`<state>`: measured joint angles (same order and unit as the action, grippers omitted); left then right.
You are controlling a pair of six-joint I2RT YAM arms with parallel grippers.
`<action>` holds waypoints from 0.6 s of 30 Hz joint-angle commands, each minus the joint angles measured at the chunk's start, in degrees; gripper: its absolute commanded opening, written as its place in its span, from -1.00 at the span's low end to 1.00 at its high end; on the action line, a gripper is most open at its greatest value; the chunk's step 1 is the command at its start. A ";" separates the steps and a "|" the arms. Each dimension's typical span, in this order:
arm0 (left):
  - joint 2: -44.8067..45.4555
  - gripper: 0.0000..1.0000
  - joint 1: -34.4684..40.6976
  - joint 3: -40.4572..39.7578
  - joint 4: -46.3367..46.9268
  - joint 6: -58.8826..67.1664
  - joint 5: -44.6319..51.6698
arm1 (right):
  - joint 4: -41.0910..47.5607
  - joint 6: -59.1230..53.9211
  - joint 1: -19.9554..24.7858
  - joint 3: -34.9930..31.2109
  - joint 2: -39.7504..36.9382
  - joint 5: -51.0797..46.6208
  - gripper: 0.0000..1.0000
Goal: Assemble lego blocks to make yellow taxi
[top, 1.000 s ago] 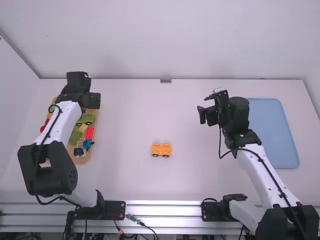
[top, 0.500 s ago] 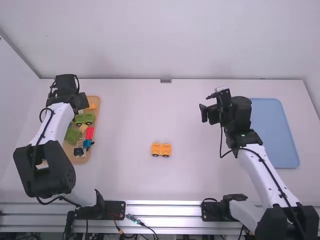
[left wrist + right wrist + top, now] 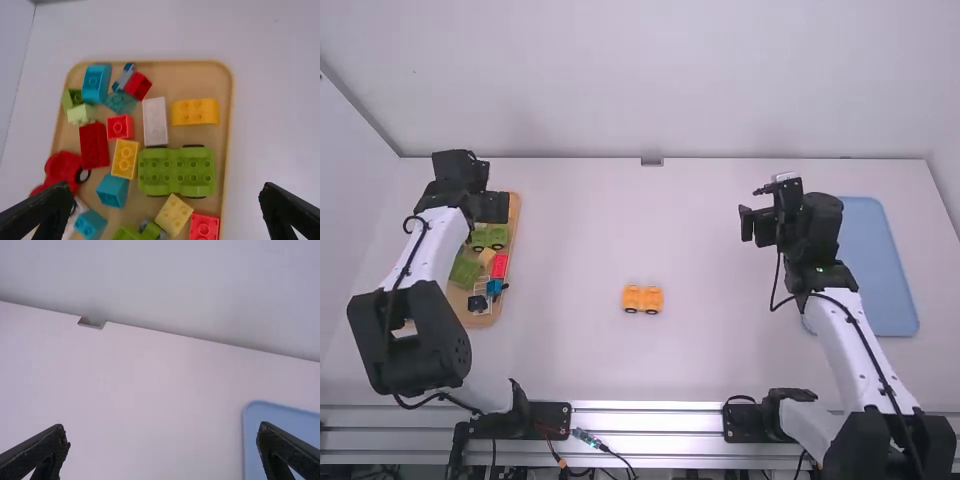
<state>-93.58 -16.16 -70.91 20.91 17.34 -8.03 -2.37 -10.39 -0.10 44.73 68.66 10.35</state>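
The wheeled yellow-orange piece is located on the desk, between the two arms and well apart from both trays. It is seated upright, with two dark wheels visible along the side nearer the arm bases.

The left pincer is positioned over the wooden tray at the left of the desk. Its state is released: the two fingers are spread wide apart. The right pincer is held above the desk, near the blue tray, on the side facing the middle. It is likewise released, its fingers set wide apart.

Loose parts are contained in the wooden tray. A yellow block is placed near the tray's rim, with a pale grey block located between it and a small red block. A green wheeled base is situated near the yellow and pale grey blocks. A smaller yellow block is set beside this base, and a pale yellow block is laid at an angle on another side of it. A long red block and a teal block are also held in the tray.
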 commanded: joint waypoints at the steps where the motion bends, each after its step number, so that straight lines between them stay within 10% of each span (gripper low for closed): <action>1: 0.42 0.98 -0.87 0.72 0.65 11.98 6.67 | 0.07 0.37 -0.03 1.44 -0.68 0.33 0.98; 18: 0.42 0.98 -2.71 4.28 0.60 23.63 8.64 | -0.11 0.35 -0.75 1.44 -0.68 0.28 0.98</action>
<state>-93.58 -17.37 -67.09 21.61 39.11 -0.95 -2.42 -10.46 -0.62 44.73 68.66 10.35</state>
